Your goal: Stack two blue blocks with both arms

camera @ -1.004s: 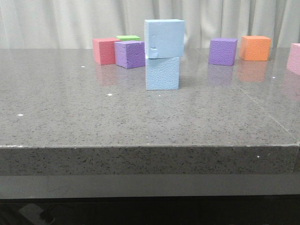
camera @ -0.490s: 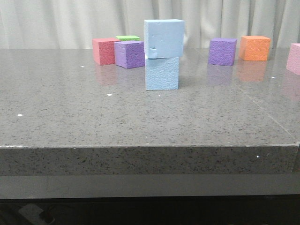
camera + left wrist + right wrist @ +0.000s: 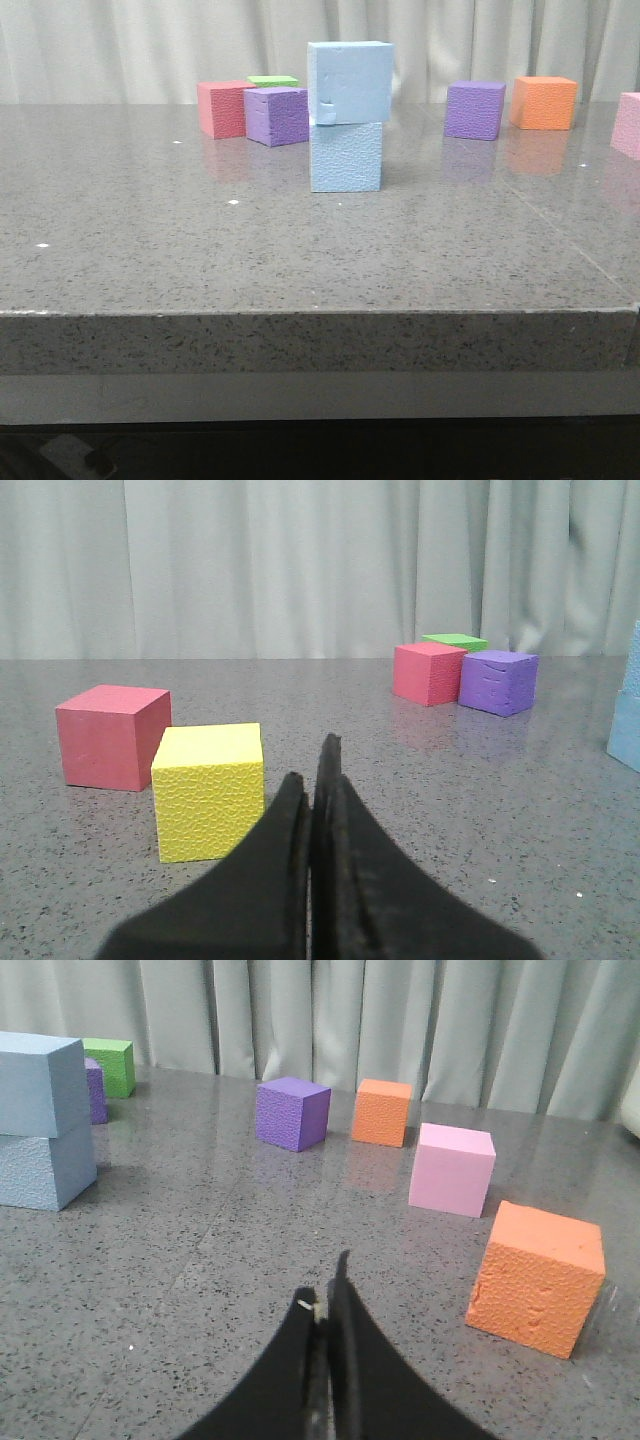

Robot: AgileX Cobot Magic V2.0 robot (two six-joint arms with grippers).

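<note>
Two blue blocks are seen stacked mid-table, the upper block [image 3: 350, 82] resting slightly askew on the lower block [image 3: 346, 156]. Both arms are held low over the table [image 3: 300, 260], well apart from the stack; the left gripper [image 3: 318, 780] and right gripper [image 3: 328, 1305] are pressed closed, empty.

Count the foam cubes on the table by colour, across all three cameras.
blue cubes: 2
purple cubes: 2
red cubes: 2
orange cubes: 2
green cube: 1
yellow cube: 1
pink cube: 1
Total: 11
</note>
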